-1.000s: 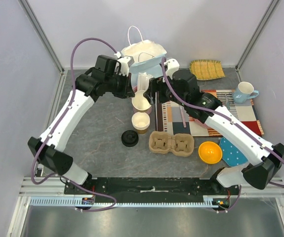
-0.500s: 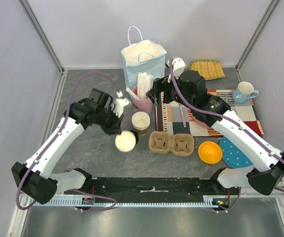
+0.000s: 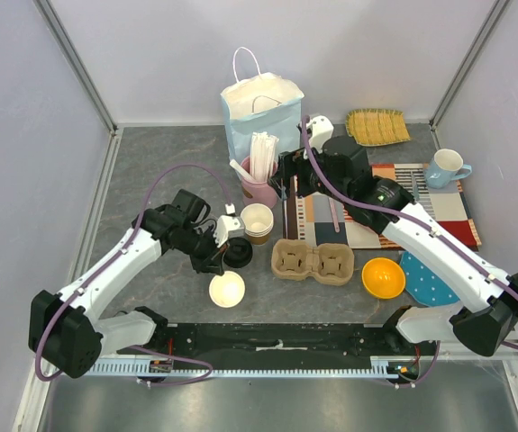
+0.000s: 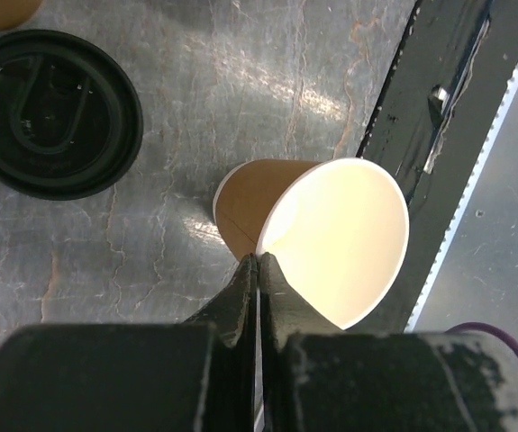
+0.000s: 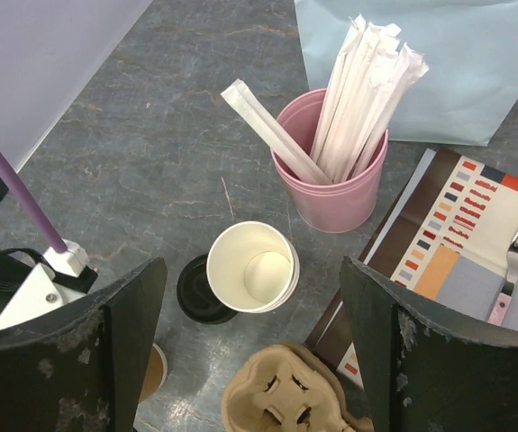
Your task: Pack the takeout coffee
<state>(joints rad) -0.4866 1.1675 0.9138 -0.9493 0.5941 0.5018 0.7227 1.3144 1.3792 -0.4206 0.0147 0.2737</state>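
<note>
No lidded cup shows in any view. My left gripper [image 3: 220, 264] is shut on the rim of a lidless brown paper cup [image 4: 331, 238], cream-white inside, and holds it tilted just over the table near the front edge [image 3: 226, 289]. The loose black lid [image 3: 237, 253] lies flat beside it and shows in the left wrist view [image 4: 51, 112]. A short stack of lidless paper cups [image 3: 257, 221] stands behind the lid. My right gripper [image 5: 251, 270] is open and empty, hovering above that stack [image 5: 251, 256].
A cardboard cup carrier [image 3: 313, 261] lies right of the stack. A pink cup of wrapped straws [image 3: 260, 184] and a pale blue paper bag [image 3: 260, 108] stand behind. A striped placemat [image 3: 394, 225], orange bowl [image 3: 383, 277] and blue mug [image 3: 445, 167] are at the right.
My left arm has swung from beside the pink cup toward the front edge, carrying the lidless cup down past the black lid. The right gripper has stayed above the cup stack.
</note>
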